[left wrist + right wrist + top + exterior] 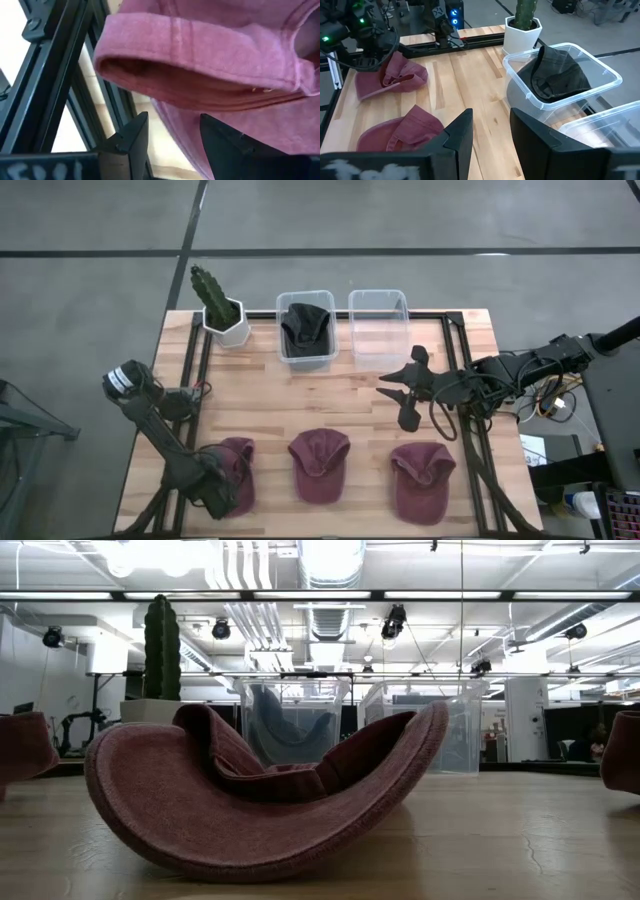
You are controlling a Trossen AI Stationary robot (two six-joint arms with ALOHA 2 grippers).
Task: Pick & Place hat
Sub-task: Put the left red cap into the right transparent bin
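Three maroon caps lie in a row near the table's near edge: left cap (238, 465) (210, 60) (390, 77), middle cap (320, 465) (260, 800) (400, 132), right cap (422, 480). The middle one rests upturned on its crown. My left gripper (222, 495) (173, 120) is open and low at the left cap's near-left edge. One finger is over the cloth, the other beside it by the frame rail. My right gripper (395, 390) (491, 114) hangs open above bare table, in front of the bins. My left gripper stands open astride the left cap's edge (180, 142), coming from the table's near-left side. One finger (225, 145) lies over the maroon cloth. I cannot tell whether either finger touches the cap, which lies on the table.
Two clear bins stand at the far side. The left bin (306, 355) (520, 92) holds a dark hat (555, 75); nothing shows in the right bin (378, 328). A cactus in a white pot (222, 315) (522, 20) stands at far left. Black frame rails (60, 75) run along the table's sides.
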